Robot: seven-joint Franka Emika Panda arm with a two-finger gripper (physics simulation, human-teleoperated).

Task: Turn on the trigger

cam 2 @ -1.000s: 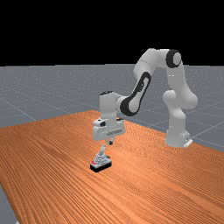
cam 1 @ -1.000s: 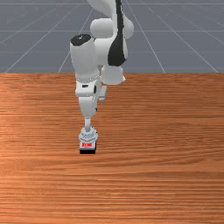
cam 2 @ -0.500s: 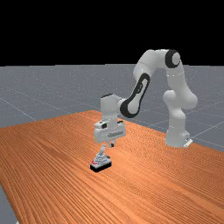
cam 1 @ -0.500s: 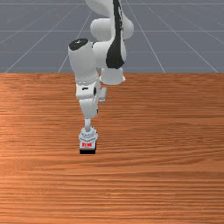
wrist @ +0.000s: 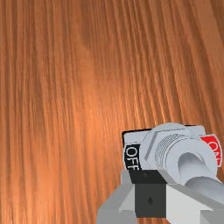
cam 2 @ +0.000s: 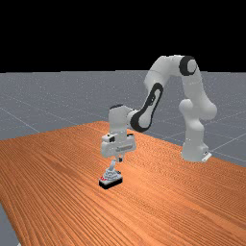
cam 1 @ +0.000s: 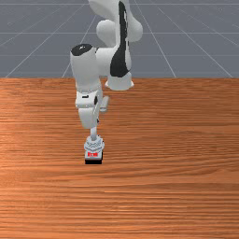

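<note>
The gripper hangs close to the upper end of the switch's grey lever in the far view. In the wrist view the gripper is shut, its fingers together over the OFF side, with the thick lever beside them and not between them. Whether they touch it, I cannot tell. The trigger switch has a grey body on a black base, with a red label toward the front view's bottom. Its black OFF label and red ON label face opposite sides.
The wooden table extends around the switch. My arm reaches over it from its base at the far view's right.
My hand has come a little lower, then shifted toward the front view's left, sliding slightly to the far view's left too. The switch and its lever look unmoved.
</note>
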